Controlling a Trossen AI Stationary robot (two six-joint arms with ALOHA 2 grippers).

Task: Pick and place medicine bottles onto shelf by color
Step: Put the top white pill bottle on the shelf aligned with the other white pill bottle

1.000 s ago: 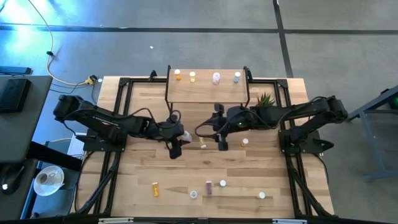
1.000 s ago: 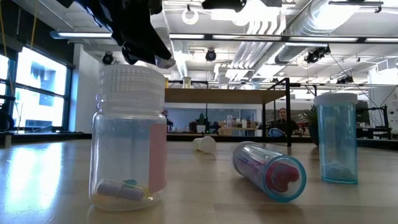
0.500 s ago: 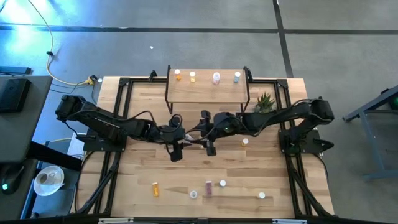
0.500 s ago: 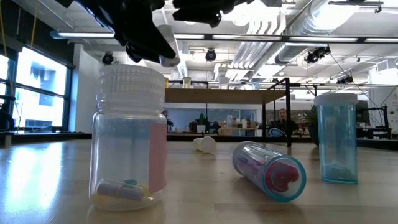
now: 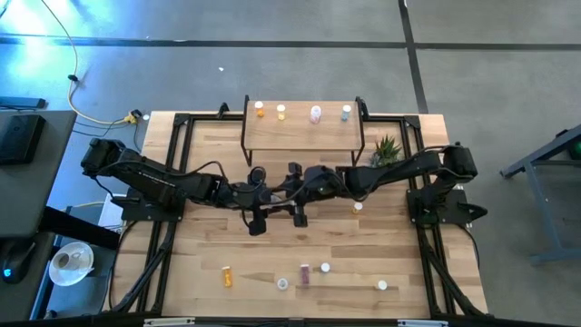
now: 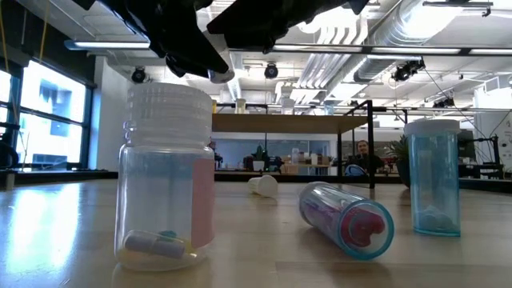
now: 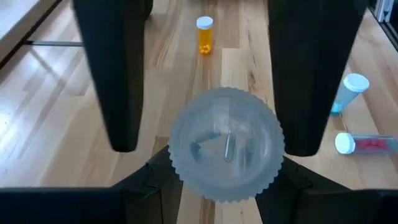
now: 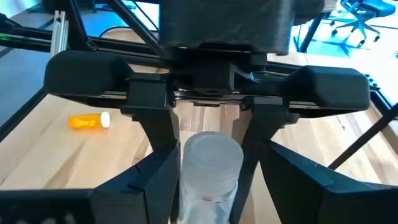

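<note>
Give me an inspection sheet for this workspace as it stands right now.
Surface: wooden table, plank top in a black frame.
Job's things: shelf carries four bottles along its back edge. Several loose bottles sit near the table's front. One clear bottle is held above mid-table.
Clutter: potted plant beside the shelf.
Grippers: left gripper is shut on the clear bottle. Right gripper is open, facing it at close range.
Cables: yellow cable on the floor by the table's back left corner.
Surroundings: grey floor. A person is far off in the room behind.
</note>
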